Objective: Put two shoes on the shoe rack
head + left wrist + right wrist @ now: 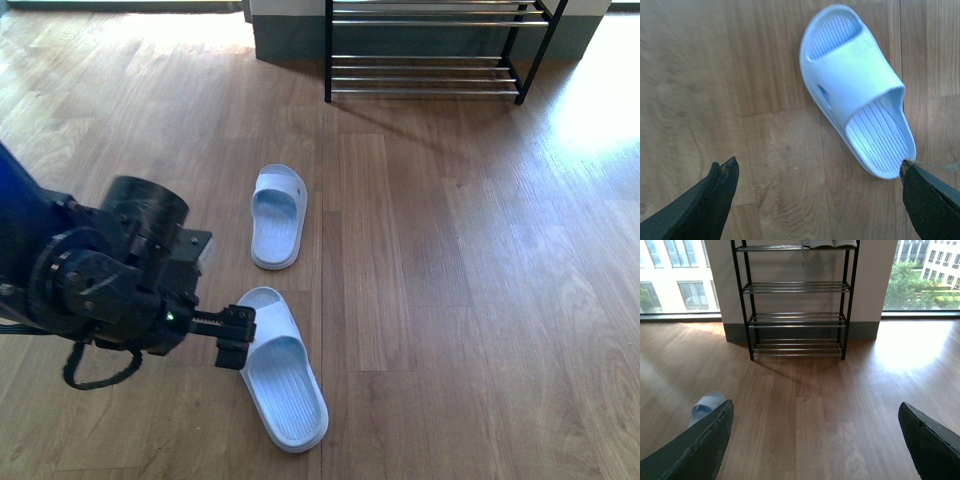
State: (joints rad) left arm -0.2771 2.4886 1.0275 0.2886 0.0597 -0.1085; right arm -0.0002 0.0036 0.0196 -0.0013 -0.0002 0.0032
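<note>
Wood floor [480, 300], pale blue ribbed slides [283, 385]

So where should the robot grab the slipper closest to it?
Probably the strap of the near slide sandal, from the heel side: it arches above the footbed, leaving a gap one finger of the open left gripper could slip under.

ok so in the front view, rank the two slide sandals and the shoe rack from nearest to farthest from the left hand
1. The near slide sandal: right beside the left hand, low in the view.
2. The far slide sandal: lying further ahead, mid-view.
3. The shoe rack: farthest ahead, at the top of the view and off to the right.
</note>
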